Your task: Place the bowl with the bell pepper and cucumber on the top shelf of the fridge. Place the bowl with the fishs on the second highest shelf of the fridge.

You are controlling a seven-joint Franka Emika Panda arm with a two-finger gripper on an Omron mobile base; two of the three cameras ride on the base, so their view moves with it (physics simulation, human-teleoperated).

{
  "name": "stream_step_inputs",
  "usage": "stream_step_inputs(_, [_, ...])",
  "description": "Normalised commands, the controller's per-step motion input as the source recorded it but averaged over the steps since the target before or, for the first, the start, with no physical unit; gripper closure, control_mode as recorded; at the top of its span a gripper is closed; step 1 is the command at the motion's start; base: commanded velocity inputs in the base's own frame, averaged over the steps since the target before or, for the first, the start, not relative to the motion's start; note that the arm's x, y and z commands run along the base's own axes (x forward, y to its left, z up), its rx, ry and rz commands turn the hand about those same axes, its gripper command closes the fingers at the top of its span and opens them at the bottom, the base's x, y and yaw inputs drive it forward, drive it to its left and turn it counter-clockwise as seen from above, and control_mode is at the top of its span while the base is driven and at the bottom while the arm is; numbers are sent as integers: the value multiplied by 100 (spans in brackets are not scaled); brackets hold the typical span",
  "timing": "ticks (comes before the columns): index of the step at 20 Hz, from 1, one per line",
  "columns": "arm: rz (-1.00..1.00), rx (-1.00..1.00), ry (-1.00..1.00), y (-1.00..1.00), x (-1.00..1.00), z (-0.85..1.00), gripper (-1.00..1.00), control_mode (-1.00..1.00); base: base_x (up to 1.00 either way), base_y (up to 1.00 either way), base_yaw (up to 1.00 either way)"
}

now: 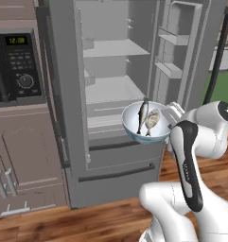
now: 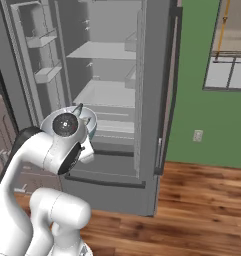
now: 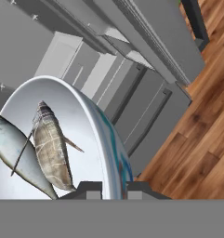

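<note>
The fridge [image 1: 115, 94] stands with its doors swung open, shelves [image 1: 116, 48] bare and a microwave [image 1: 16, 61] off to the left. Out in front of the lower shelves, the white bowl [image 1: 134, 124] hangs in mid-air with two fish [image 1: 148, 118] lying in it. The pincer [image 3: 114, 189] is clamped on the bowl's rim.

Flat even rendered light, soft, low-resolution
</note>
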Motion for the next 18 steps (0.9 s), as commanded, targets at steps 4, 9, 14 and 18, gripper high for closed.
stream_step_inputs(4, [0,0,0,0,0,0,100,100,27,14,4])
stream_step_inputs(9, [0,0,0,0,0,0,100,100,66,18,-1])
stream_step_inputs(14, [0,0,0,0,0,0,100,100,65,23,-2])
stream_step_inputs(18, [0,0,0,0,0,0,100,100,63,16,0])
